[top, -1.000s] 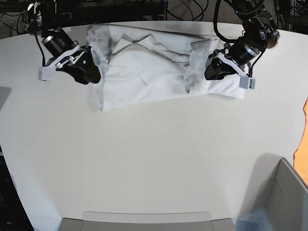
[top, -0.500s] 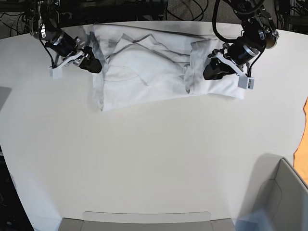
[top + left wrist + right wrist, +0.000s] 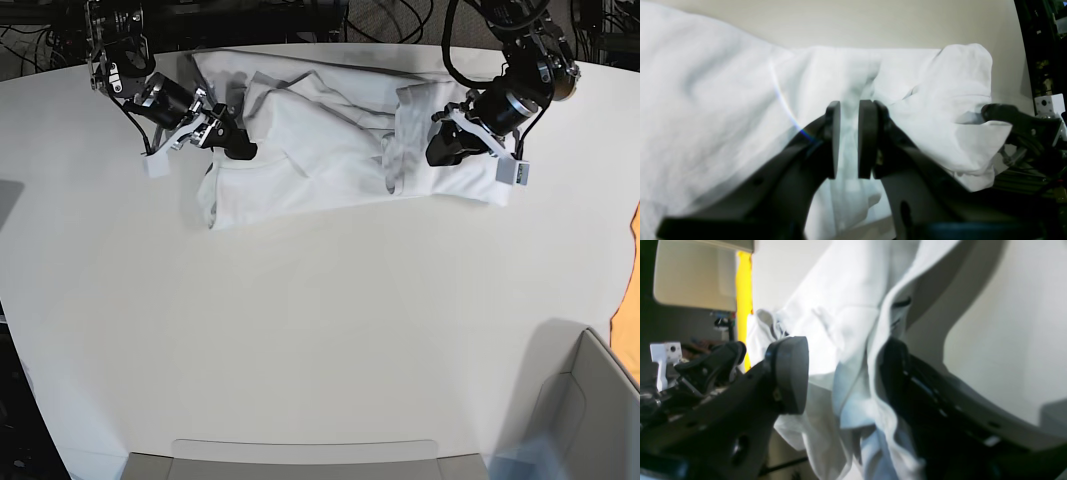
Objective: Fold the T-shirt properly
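L hand (image 3: pixel 849 140) above T-shirt (image 3: pixel 320 140), holding nothing; R hand (image 3: pixel 843 373) spread wide, straddling shirt edge.

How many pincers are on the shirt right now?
1. The left pincer is nearly closed above one end of the T-shirt; the right pincer stands wide open astride a hanging fold at the other end.
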`<state>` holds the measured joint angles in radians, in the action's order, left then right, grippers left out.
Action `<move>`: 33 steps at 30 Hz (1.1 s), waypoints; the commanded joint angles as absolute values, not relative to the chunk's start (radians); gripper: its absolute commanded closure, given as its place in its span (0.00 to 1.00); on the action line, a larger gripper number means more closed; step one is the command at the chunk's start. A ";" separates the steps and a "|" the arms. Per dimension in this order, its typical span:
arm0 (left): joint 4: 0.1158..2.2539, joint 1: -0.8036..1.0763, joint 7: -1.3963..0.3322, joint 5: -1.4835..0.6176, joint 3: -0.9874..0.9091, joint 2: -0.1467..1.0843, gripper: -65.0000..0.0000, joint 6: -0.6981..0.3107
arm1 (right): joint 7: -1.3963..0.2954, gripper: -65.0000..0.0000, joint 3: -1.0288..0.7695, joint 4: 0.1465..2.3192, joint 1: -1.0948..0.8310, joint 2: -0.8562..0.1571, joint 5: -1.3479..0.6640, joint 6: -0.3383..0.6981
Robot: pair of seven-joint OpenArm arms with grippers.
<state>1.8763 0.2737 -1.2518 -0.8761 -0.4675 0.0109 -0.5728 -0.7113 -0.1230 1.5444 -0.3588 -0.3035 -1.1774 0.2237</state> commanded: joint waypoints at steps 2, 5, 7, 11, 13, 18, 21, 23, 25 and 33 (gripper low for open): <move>1.891 0.271 -1.233 -0.895 -0.470 0.013 0.86 -0.581 | -0.707 0.49 -0.110 1.557 -0.338 -0.309 -1.129 0.229; 1.891 0.271 -1.233 -0.895 -0.470 0.013 0.86 -0.581 | -0.705 0.49 -0.110 1.564 -0.341 -0.282 -1.041 0.168; 1.891 0.272 -1.233 -0.895 -0.470 0.015 0.86 -0.581 | -0.702 0.49 -0.111 1.557 -0.343 -0.268 -0.995 0.127; 1.891 0.272 -1.233 -0.895 -0.470 0.015 0.86 -0.581 | -0.708 0.49 -0.107 1.557 -0.334 -0.222 -0.874 0.070; 1.891 0.272 -1.233 -0.895 -0.469 0.013 0.86 -0.581 | -0.713 0.49 -0.105 1.557 -0.315 -0.200 -0.811 0.054; 1.891 0.272 -1.233 -0.895 -0.472 0.015 0.86 -0.581 | -0.840 0.53 -0.084 1.557 -0.269 -0.162 -0.688 0.039; 1.891 0.272 -1.233 -0.895 -0.472 0.016 0.86 -0.581 | -0.892 0.71 -0.067 1.557 -0.246 -0.160 -0.645 0.039; 1.891 0.272 -1.233 -0.895 -0.472 0.016 0.86 -0.581 | -0.908 0.92 -0.073 1.557 -0.231 -0.162 -0.628 0.036; 1.891 0.272 -1.233 -0.895 -0.472 0.015 0.86 -0.581 | -0.906 1.00 -0.077 1.557 -0.217 -0.179 -0.616 0.033; 1.893 0.292 -1.233 -0.895 -0.473 0.016 0.86 -0.581 | -0.906 1.00 -0.254 1.555 -0.120 -0.283 -0.452 0.033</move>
